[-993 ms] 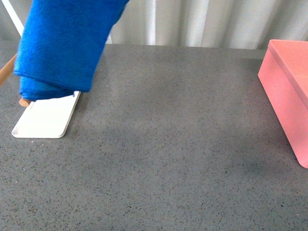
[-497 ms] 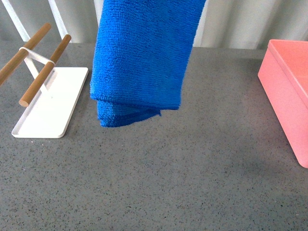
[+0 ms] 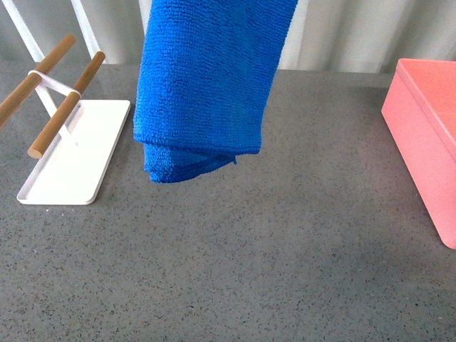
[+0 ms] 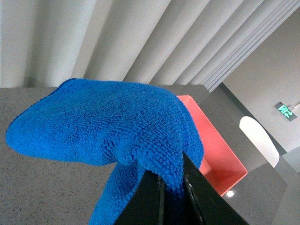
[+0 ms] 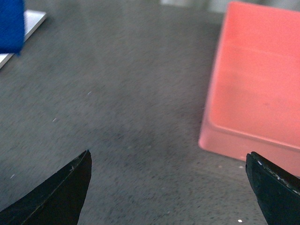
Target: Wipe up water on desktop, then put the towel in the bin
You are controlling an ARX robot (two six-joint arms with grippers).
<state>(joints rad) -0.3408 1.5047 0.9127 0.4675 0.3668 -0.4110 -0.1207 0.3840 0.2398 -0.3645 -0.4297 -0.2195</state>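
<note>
The blue towel (image 3: pixel 206 85) hangs folded in the air above the speckled grey desktop (image 3: pixel 271 249), just right of the white tray, its top cut off by the front view's edge. In the left wrist view my left gripper (image 4: pixel 169 180) is shut on the towel (image 4: pixel 108 126), a bunch of cloth pinched between its black fingers. The salmon-pink bin (image 3: pixel 427 135) stands at the desktop's right edge, and shows behind the towel as the bin (image 4: pixel 213 150) in the left wrist view. My right gripper (image 5: pixel 168 173) stands open high over bare desktop, beside the bin (image 5: pixel 258 89). No water is visible.
A flat white tray (image 3: pixel 71 160) with two slanted wooden rods (image 3: pixel 65 103) on a white frame sits at the left of the desktop. Pale ribbed curtains (image 3: pixel 349 32) close off the back.
The hanging towel swung from over the white tray towards the middle of the desktop a second ago. Since half a second ago it has barely shifted.
</note>
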